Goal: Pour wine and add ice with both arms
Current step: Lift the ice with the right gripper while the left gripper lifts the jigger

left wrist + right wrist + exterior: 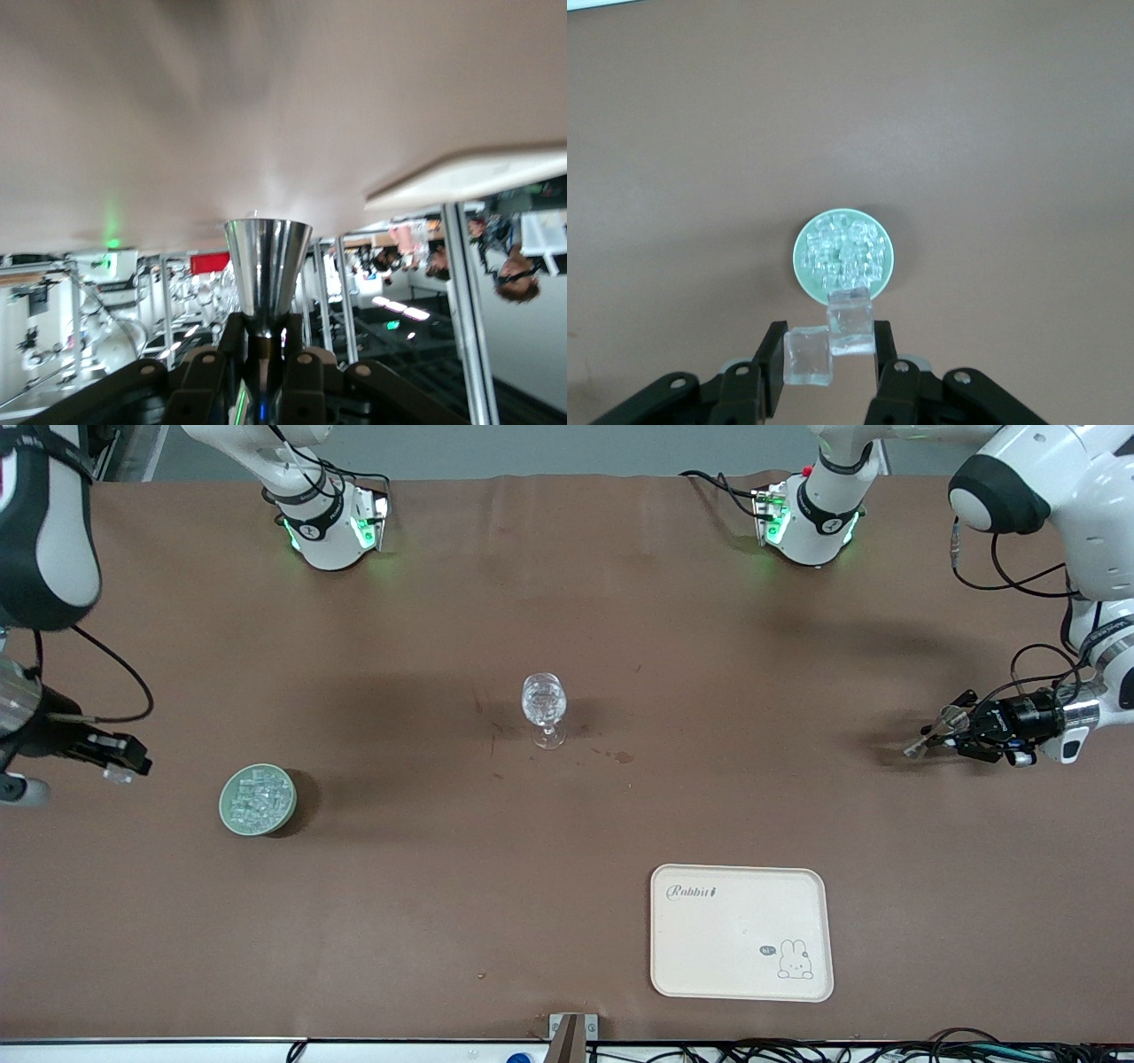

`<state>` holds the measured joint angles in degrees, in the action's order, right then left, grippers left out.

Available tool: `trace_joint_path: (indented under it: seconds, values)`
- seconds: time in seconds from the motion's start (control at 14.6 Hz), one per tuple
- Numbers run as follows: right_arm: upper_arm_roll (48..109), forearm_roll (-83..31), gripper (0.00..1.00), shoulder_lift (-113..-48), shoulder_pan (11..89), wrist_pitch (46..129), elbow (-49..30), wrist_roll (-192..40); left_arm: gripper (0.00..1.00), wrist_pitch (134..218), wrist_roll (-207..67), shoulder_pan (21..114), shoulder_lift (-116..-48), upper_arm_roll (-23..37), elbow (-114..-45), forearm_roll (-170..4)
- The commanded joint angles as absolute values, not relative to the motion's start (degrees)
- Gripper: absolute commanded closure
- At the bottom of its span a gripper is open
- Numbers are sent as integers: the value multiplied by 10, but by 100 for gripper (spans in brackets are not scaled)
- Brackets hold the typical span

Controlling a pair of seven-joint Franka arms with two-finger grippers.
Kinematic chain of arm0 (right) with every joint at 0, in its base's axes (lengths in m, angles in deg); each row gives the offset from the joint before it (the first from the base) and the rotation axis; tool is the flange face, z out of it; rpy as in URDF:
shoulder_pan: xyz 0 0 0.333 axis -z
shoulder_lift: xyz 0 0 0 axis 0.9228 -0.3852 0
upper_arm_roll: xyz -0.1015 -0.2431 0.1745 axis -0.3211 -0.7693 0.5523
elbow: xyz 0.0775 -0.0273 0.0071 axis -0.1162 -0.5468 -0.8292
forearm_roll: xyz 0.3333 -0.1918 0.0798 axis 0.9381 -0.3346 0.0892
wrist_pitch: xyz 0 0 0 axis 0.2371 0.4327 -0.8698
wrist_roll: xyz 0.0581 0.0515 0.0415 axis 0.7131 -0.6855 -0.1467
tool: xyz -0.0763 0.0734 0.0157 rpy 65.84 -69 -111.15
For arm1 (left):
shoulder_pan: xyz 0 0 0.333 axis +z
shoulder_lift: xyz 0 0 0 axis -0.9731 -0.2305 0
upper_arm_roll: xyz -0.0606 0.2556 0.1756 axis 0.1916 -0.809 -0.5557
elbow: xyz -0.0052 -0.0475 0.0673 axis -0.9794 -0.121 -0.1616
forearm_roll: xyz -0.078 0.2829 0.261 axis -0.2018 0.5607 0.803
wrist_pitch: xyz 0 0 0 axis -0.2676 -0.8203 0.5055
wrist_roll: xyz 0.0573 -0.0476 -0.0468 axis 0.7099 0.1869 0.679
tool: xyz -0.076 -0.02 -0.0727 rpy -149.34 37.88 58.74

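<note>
A brown worktop [567,646] holds a stemmed glass [544,708] at its middle. A green bowl [258,800] of ice [843,250] sits toward the right arm's end. The right gripper [829,354] hangs over the worktop near the bowl, fingers clamped on two cubes [831,343] (clear, side by side). The left gripper [937,737], over its own end, grips a steel jigger [267,263]. A cream tray [742,932] lies nearer the camera.

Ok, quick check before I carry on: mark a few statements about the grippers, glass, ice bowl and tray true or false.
1. The right gripper holds clear ice cubes. True.
2. The left gripper holds a wine bottle. False: it is shut on a metal jigger.
3. The stemmed glass lies tipped over. False: it stands upright.
4. The green bowl holds a heap of ice. True.
5. The tray carries the glass. False: the glass stands on the table, farther from the front camera.
</note>
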<state>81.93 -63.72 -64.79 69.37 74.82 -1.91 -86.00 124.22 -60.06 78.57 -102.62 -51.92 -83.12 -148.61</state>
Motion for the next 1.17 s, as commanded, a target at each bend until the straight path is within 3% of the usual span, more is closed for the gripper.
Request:
trace_joint_path:
  seconds: [0.0,0.41,1.1]
  values:
    - [821,-628,92,-593,699,709,-28,-863,99,1236,-573,781,-961,-482,-841,-1448]
    - [820,-632,92,-537,699,616,0,-856,99,1255,-474,774,-872,-393,-849,-1403]
    - [823,-632,92,-530,701,627,-8,-855,99,1410,-359,770,-728,-225,-925,-1355]
